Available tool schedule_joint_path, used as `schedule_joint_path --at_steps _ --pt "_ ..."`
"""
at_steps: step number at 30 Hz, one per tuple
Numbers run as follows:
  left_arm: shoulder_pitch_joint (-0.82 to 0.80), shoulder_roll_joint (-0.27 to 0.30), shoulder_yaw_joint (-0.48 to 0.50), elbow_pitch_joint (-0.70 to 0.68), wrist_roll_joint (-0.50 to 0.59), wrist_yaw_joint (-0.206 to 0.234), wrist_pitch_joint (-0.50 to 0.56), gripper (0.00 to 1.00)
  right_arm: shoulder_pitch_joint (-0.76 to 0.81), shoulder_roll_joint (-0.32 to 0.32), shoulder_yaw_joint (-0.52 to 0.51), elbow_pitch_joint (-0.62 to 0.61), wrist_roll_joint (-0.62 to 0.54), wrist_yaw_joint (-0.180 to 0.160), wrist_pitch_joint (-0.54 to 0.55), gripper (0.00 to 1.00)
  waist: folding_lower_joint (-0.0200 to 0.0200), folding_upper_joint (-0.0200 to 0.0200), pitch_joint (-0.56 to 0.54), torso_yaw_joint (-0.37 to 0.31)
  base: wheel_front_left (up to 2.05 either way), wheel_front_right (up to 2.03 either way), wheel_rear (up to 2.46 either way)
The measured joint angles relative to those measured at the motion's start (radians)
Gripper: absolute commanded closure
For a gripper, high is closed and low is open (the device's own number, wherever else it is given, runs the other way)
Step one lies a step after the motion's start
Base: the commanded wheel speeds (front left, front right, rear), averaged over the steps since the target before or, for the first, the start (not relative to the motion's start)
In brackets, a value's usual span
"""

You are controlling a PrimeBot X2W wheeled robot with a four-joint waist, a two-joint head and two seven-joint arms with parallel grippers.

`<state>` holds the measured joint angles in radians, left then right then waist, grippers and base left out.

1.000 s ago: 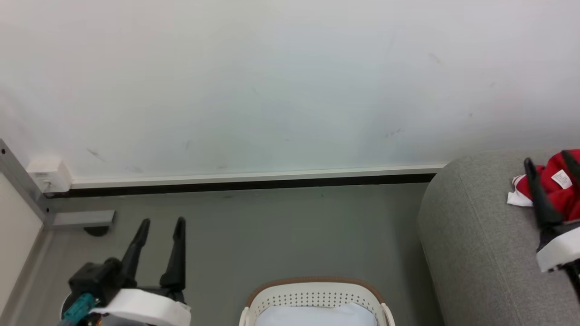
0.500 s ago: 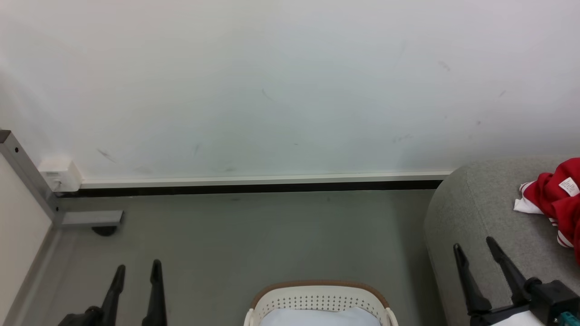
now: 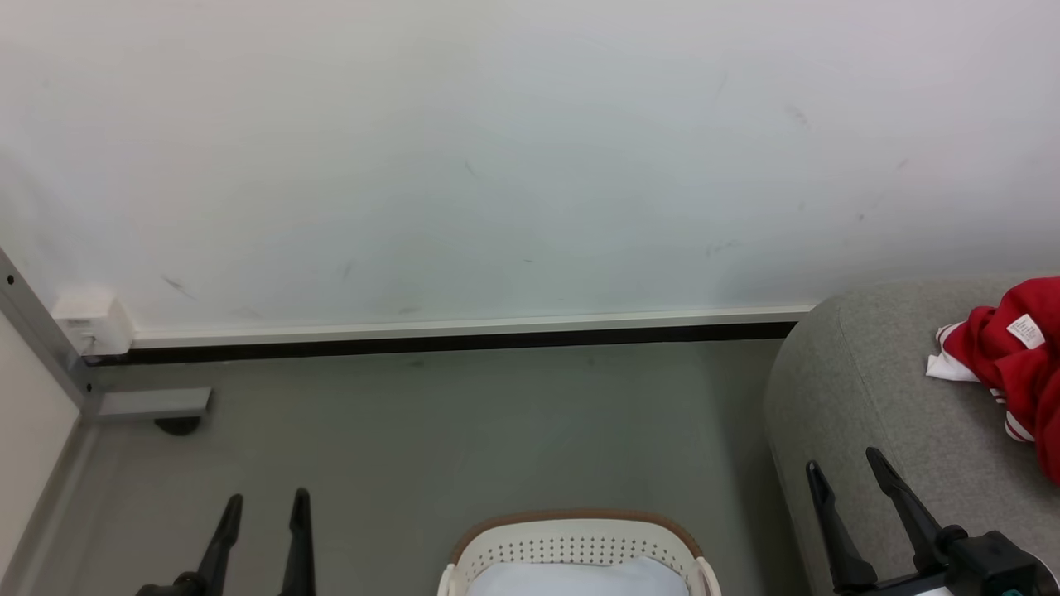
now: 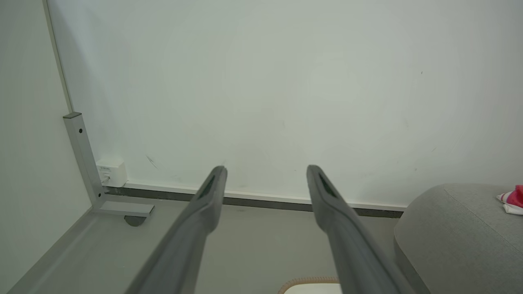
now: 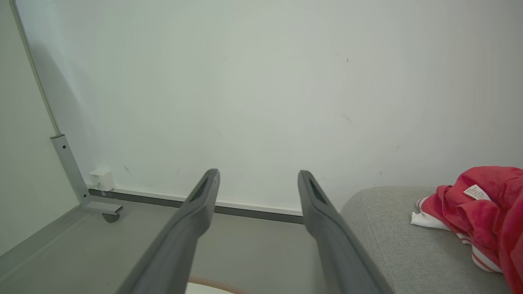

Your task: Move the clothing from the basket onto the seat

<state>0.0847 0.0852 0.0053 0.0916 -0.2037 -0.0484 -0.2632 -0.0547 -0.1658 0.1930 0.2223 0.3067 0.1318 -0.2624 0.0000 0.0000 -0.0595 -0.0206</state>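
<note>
Softly crumpled red clothing (image 3: 998, 358) lies on rounded grey seat (image 3: 869, 397).

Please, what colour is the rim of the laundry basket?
Brown. The basket has cream-white perforated sides under that rim; the head view shows it best.

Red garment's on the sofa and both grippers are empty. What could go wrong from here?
1. The cream perforated plastic basket is cut off at the head view's bottom edge. What shows inside is plain white liner cloth, so a blind grab might lift that.
2. The open right gripper is close to the rounded end of the light grey fabric sofa; swinging toward the basket could scrape it.
3. The bunched red garment may shift if brushed.
</note>
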Motion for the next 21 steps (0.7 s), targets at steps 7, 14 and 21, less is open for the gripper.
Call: schedule_joint_path --at_steps 7,14,21 --pt "-0.003 -0.015 0.019 0.009 0.022 -0.022 0.0 0.0 0.0 0.004 0.0 0.003 -0.006 0.0 0.0 0.0 0.0 0.0 0.005 -0.005 0.0 0.0 0.0" --pt "-0.003 -0.026 0.025 0.013 0.037 -0.031 0.0 0.0 -0.002 0.008 -0.003 0.004 -0.005 0.0 0.0 0.0 0.0 0.0 0.004 -0.008 0.0 0.0 0.0" --pt "-0.003 -0.032 0.028 0.013 0.048 -0.035 0.0 0.0 -0.003 0.01 -0.007 0.003 0.003 0.0 0.0 0.0 0.0 0.0 0.004 -0.008 0.0 0.0 0.0"
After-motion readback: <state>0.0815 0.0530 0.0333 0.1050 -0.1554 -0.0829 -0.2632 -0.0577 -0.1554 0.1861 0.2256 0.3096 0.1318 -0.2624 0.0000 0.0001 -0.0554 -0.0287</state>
